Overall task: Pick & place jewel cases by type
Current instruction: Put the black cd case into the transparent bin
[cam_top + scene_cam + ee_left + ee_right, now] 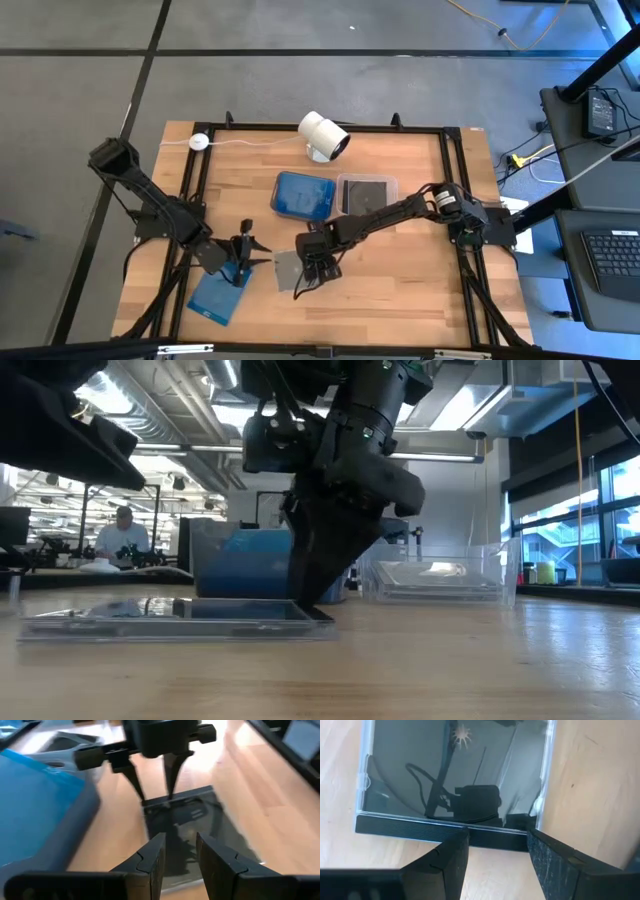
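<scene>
Writing unreadable on grey jewel case [455, 775] below right end effector [497, 852].

No legible text, labels, numbers (all views checked).

We see bright ceiling lights [190, 405] glaring behind a dark, backlit arm in the low view; the left wrist view is motion-blurred, and the dark jewel case [455, 775] mirrors overhead shapes.
</scene>
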`<state>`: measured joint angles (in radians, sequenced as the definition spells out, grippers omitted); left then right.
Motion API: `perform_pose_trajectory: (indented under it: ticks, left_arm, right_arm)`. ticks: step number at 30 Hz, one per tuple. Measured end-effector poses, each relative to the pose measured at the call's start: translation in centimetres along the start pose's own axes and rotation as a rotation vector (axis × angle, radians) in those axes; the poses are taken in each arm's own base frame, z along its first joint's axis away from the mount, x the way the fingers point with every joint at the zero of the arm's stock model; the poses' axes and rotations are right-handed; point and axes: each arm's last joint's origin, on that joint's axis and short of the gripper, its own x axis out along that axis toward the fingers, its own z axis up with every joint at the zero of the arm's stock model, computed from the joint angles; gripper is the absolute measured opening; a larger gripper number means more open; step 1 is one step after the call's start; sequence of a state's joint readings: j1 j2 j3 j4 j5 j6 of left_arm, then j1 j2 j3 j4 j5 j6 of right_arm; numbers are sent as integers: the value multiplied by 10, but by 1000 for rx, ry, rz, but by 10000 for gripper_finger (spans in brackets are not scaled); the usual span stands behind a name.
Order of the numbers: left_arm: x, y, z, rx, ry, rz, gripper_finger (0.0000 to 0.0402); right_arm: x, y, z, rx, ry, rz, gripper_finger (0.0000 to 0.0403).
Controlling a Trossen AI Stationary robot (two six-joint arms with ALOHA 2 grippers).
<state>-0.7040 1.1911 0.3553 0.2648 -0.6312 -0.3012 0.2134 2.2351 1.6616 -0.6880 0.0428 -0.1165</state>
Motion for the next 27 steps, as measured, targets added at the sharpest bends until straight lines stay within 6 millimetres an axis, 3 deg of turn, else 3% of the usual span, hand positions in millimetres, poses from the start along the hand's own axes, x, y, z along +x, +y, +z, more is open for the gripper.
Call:
perform_pose_trajectory:
  ticks: [6,17,22,27]
  left_arm:
    - [2,0,-2,16,11,11,120]
    - [3,2,-2,-48,-2,57,214]
    - [3,2,-2,-98,-5,60,232]
    - [3,0,-3,-85,23,3,230]
  right_arm:
    - [-10,-1,1,-3,-16,-9,204]
    - [-16,-2,10,-22,-112,-36,204]
    - [-26,0,12,-23,-159,9,204]
    - [-48,7,-13,39,-265,-64,204]
